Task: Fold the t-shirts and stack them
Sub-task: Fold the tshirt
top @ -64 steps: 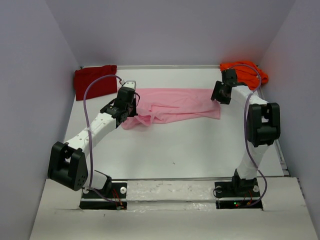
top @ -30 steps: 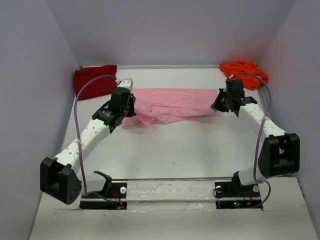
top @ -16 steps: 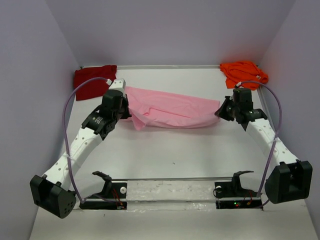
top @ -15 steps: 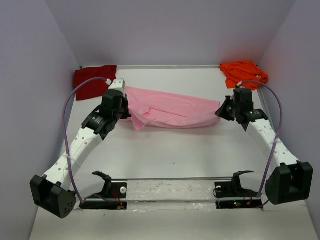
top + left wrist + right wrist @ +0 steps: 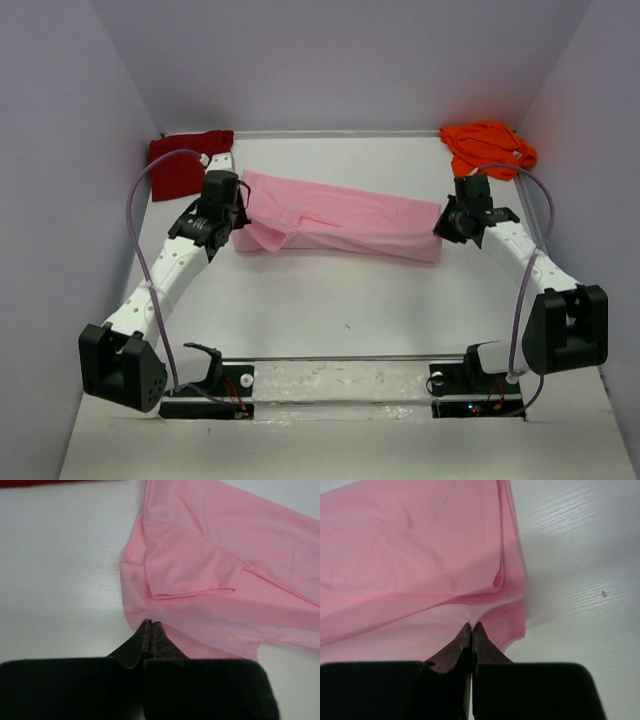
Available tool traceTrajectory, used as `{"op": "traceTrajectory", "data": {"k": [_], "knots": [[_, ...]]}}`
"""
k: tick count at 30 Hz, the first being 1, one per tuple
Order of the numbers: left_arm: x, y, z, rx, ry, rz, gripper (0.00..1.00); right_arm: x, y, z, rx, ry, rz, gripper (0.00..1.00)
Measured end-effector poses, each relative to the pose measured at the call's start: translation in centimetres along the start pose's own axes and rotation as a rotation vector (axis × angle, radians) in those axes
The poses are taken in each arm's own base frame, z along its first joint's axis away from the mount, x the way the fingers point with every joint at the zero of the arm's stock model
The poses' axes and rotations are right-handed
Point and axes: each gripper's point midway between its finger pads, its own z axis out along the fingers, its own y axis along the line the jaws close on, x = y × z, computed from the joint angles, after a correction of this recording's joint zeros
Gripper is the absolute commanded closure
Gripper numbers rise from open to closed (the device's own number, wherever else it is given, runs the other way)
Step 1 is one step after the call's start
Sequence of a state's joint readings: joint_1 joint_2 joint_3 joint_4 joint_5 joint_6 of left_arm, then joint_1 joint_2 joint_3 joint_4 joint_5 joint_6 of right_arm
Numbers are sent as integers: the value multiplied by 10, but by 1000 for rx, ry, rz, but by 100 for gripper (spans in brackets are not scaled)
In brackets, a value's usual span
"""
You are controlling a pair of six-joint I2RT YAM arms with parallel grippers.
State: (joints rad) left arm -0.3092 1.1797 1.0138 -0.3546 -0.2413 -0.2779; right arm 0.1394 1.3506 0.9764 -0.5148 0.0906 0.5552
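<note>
The light pink t-shirt [image 5: 340, 215] lies as a long slanted band across the middle of the table, folded over on itself. My left gripper [image 5: 241, 217] is shut on its left end; in the left wrist view the fingertips [image 5: 151, 625] pinch the hem of the pink cloth [image 5: 210, 555] below a folded sleeve. My right gripper [image 5: 444, 224] is shut on the right end, where the pink fabric [image 5: 410, 555] puckers at the tips [image 5: 471, 626]. The dark red t-shirt [image 5: 178, 165] lies bunched at the back left. The bright orange t-shirt [image 5: 488, 148] lies bunched at the back right.
The white table [image 5: 340, 300] is walled by lilac panels at the back and both sides. Both arm bases stand on the near rail, with purple cables looping above each arm. A strip of the red shirt [image 5: 50, 482] shows at the top of the left wrist view.
Both grippers, still shut on the pink shirt's ends, have swung it down and spread it out; it now lies flatter and slanted, its right end nearer than before.
</note>
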Motion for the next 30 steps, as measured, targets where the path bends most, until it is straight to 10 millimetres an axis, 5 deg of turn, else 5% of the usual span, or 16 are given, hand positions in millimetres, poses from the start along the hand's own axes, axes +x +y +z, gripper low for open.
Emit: {"op": "traceTrajectory", "data": {"k": [8,30], "knots": [[18,-1,40,-26,95,10,100,-14,0,18,60,-11,4,100],[-24,-31,103,-31,92,38,100,-26,6,111,180,70,-14,100]]}}
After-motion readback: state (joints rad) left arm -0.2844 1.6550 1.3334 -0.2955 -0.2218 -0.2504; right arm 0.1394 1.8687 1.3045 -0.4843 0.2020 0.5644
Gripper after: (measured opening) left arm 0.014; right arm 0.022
